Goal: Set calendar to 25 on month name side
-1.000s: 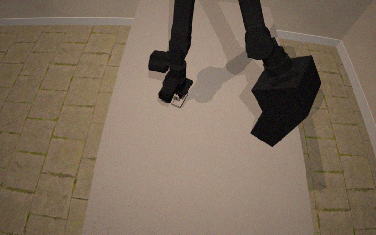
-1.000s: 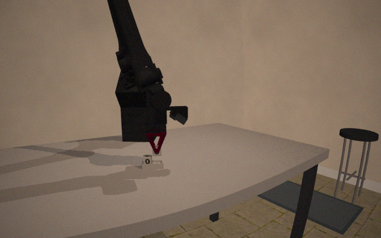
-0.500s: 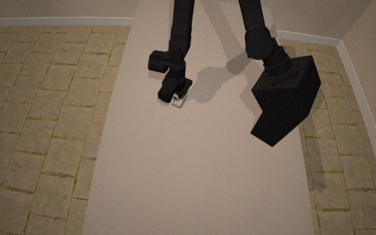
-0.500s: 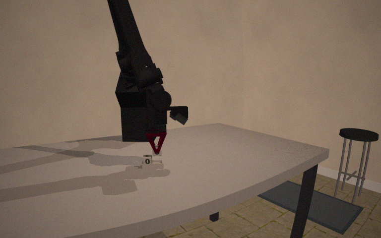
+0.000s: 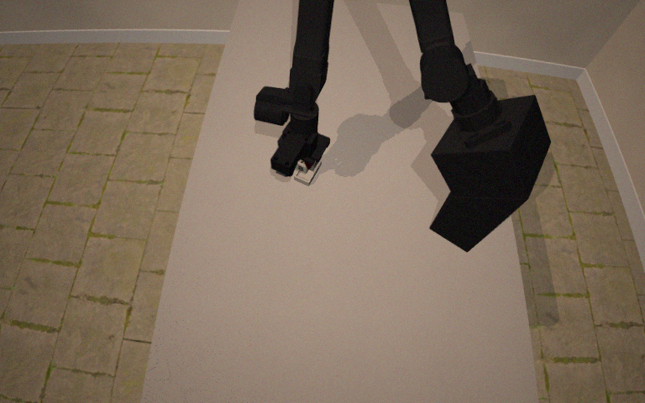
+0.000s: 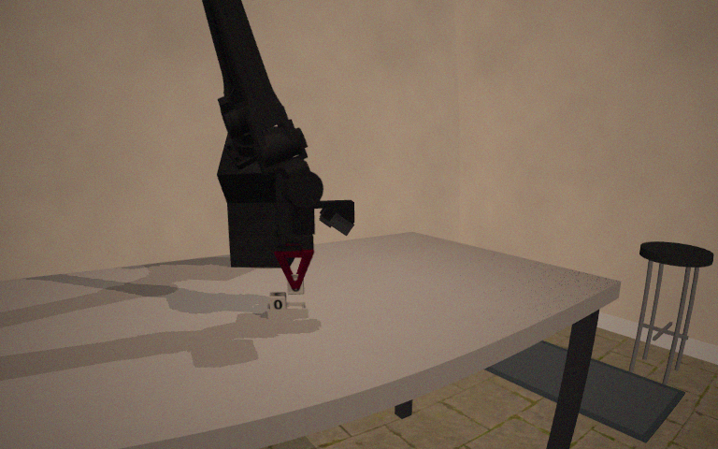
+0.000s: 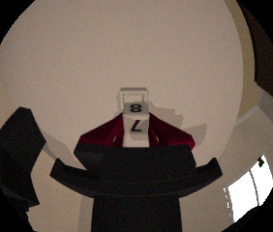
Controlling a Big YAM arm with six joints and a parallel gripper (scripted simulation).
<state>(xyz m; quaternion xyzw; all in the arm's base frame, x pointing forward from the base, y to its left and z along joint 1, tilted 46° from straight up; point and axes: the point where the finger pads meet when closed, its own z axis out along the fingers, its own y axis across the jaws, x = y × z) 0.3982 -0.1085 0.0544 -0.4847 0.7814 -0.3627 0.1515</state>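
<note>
My gripper [image 6: 294,278] with dark red fingers points down and is shut on a white number cube [image 6: 294,286], which hangs a little above the small white tray [image 6: 291,307]. In the wrist view the held cube [image 7: 136,123] sits between the fingers and shows a 7 and an 8 on two faces. A second white cube [image 6: 278,304] stands in the tray's left half and shows a 0 toward the exterior camera. From above, the tray [image 5: 308,173] is mostly hidden under the gripper [image 5: 305,164]. The month's name is not readable.
The arm's black base block [image 5: 490,170] stands on the table to the right of the tray. The table's curved edge [image 6: 463,355] lies well in front. A stool [image 6: 669,300] stands on the floor beyond the table's right end.
</note>
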